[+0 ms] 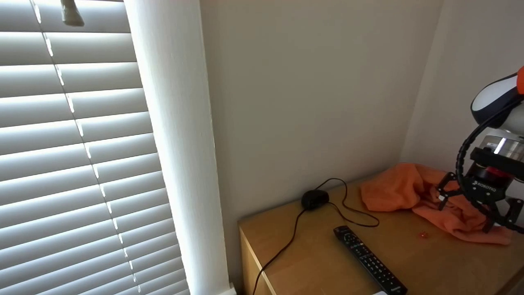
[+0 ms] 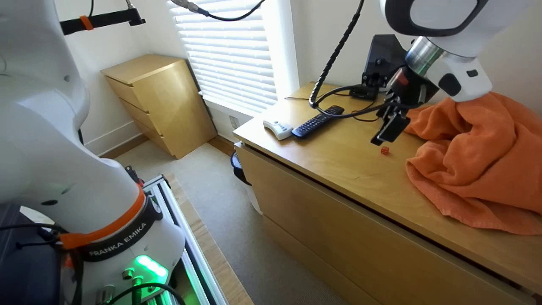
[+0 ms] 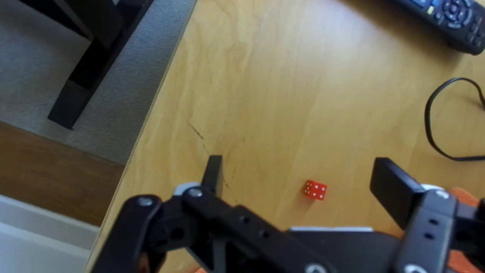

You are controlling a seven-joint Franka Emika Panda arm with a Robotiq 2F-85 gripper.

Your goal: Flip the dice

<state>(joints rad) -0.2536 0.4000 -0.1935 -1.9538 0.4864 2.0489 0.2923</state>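
Dice [image 3: 315,190]: red, white-pipped, resting on the bench [image 2: 338,156] near the orange cloth [image 2: 478,169]. Tool [image 3: 299,176]: positioned above the bench, jaws spread wide, holding nothing. In the wrist view, the dice appears between the two jaws. The black remote control [image 2: 317,121] lies apart from the dice.

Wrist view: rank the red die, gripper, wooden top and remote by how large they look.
1. Wooden top
2. Gripper, enlarged by nearness
3. Remote, partly out of frame
4. Red die
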